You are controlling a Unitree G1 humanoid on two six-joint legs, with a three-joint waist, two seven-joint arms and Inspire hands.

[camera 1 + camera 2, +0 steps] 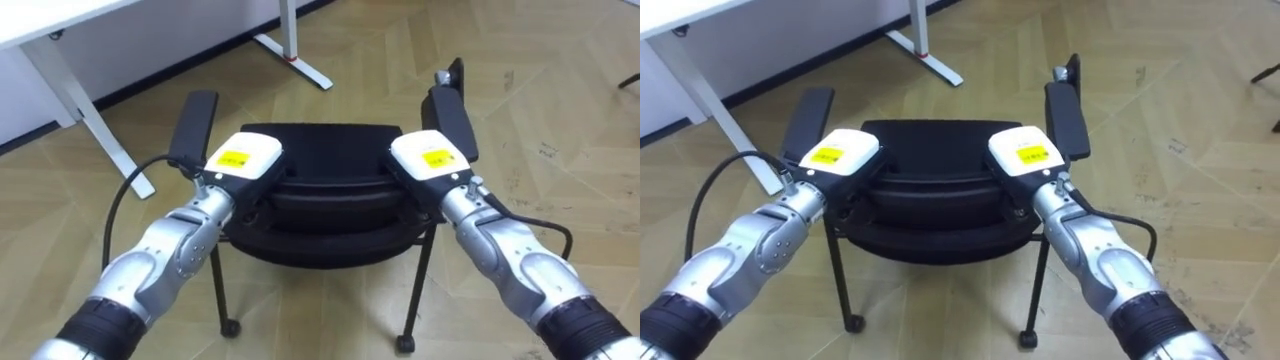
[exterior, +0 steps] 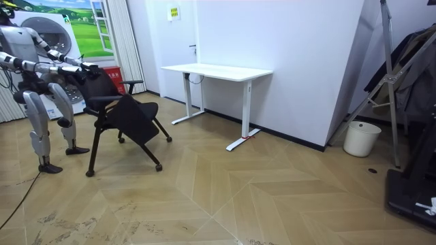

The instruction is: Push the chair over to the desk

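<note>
A black chair [image 1: 320, 195] with two armrests stands on thin legs right in front of me, its back towards me. My left hand [image 1: 243, 158] lies on the left part of the backrest's top edge, and my right hand [image 1: 430, 155] on the right part. Only the white backs of both hands show; the fingers are hidden over the backrest. In the room view I stand at the room view's left, behind the chair [image 2: 126, 112], with both arms stretched out to it.
A white desk [image 2: 218, 71] stands by the wall beyond the chair; its leg [image 1: 90, 110] and foot [image 1: 295, 60] lie ahead on the left. A white bucket [image 2: 361, 138] and a dark rack [image 2: 402, 88] are at the room view's right. Wooden floor lies between.
</note>
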